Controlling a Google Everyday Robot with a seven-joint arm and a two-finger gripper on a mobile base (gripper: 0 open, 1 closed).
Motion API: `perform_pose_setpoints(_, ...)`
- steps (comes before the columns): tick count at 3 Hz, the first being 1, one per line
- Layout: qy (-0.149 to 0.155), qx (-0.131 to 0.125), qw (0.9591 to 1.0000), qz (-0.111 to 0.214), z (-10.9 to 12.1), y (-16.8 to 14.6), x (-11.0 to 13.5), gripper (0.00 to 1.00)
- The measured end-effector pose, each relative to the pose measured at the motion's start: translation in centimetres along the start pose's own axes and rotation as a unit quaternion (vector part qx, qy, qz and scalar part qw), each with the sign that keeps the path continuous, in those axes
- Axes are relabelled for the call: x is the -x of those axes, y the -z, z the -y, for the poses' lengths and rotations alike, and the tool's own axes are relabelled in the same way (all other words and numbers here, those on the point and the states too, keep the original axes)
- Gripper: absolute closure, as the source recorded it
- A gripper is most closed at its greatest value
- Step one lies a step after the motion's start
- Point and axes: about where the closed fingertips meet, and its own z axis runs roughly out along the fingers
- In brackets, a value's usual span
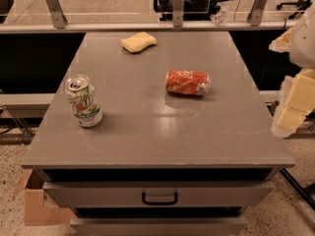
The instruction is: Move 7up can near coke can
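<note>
7up can (84, 101) upright, L; coke can (187, 82) on side, axis L-R; tool (293, 109) R edge, state unclear.

Grey table (147, 136) fills the middle of the scene, its top smooth and catching a bit of glare. Far side, a little left of centre, there's a yellow sponge (138, 42) lying flat. Near edge now: a drawer (98, 194) sits under the top, black handle (159, 198) at its centre. Down at the near left, a cardboard box (37, 208) sits on the speckled floor (10, 181), touching the table's corner. Far back, metal railing posts (178, 4) stand along the table's far edge.
</note>
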Motion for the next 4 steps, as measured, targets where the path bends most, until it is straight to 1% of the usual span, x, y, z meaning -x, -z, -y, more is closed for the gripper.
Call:
perform_pose_setpoints(1, 0.000, 0.000, 1.0000, 0.000, 0.0, 0.0, 0.0, 0.00)
perform_pose_setpoints(2, -0.011, 0.012, 0.9991, 0.040, -0.5, -0.4, 0.7, 0.00)
perform_pose_setpoints(3, -0.022, 0.030, 0.9857, 0.164, -1.8, -4.2, 0.5, 0.00)
perform_pose_setpoints(4, -0.014, 0.052, 0.9612, 0.271, -4.2, -7.0, 1.1, 0.00)
